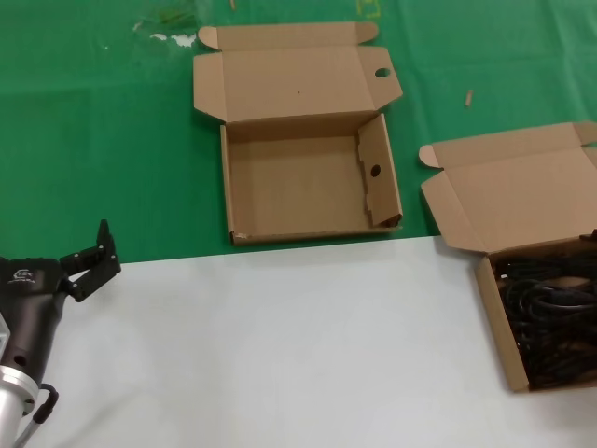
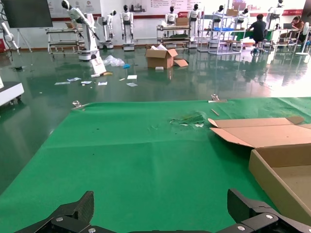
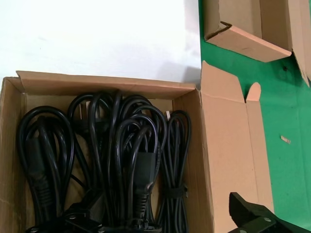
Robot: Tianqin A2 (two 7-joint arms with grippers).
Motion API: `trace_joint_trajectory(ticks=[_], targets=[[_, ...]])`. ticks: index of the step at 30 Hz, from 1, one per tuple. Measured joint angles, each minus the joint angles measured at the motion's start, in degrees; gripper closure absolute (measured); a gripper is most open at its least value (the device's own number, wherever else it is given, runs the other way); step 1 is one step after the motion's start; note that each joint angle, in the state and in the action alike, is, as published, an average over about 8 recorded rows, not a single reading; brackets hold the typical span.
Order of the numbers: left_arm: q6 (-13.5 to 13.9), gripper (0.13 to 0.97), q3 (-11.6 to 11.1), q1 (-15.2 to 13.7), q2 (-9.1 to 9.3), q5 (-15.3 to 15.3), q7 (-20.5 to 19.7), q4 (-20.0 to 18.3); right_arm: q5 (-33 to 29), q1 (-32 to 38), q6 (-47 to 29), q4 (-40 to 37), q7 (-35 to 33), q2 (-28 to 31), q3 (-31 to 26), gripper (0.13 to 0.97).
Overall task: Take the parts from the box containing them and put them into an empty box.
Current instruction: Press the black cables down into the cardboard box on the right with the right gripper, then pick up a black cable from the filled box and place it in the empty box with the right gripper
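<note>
Head view: empty box (image 1: 298, 187) at 12 o'clock; box of power cords (image 1: 550, 317) at 3 o'clock; left gripper (image 1: 89, 261), jaws released, at 9 o'clock; right gripper (image 3: 265, 221), jaw state indiscernible.

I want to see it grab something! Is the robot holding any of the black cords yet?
No, nothing is held. The left gripper is open over the table's near left. The black cords all lie in their box; the right gripper's fingers barely show.

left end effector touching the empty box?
Apart. The head view shows the left end effector over the white surface, with bare white and green table between it and the empty box.
</note>
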Motion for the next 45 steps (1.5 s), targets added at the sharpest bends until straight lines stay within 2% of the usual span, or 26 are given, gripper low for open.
trace_joint_trajectory(ticks=[3,7,16,24,25,33,42,45], targets=[[0.00,0.132,0.00,0.00,0.00,0.00,0.00,0.00,-0.84,0.07,0.23,0.13,0.68,-0.34,-0.31,0.231],[0.00,0.132,0.00,0.00,0.00,0.00,0.00,0.00,-1.64,0.40,0.41,0.03,1.30,-0.94,-0.80,0.231],[0.00,0.132,0.00,0.00,0.00,0.00,0.00,0.00,-2.01,1.57,0.49,-0.98,1.52,-1.92,-1.89,0.380],[0.00,0.132,0.00,0.00,0.00,0.00,0.00,0.00,-1.53,1.14,1.13,-1.63,1.42,-1.94,-1.99,0.591],[0.00,0.132,0.00,0.00,0.00,0.00,0.00,0.00,-1.45,0.95,1.24,-1.60,1.46,-1.88,-1.92,0.591],[0.00,0.132,0.00,0.00,0.00,0.00,0.00,0.00,-0.82,-1.31,2.15,-0.65,2.21,-0.91,-0.75,0.778],[0.00,0.132,0.00,0.00,0.00,0.00,0.00,0.00,-1.40,-6.15,2.74,4.52,5.72,1.24,3.54,0.868],[0.00,0.132,0.00,0.00,0.00,0.00,0.00,0.00,-1.57,-7.91,2.52,7.36,7.50,1.89,5.67,0.868]])
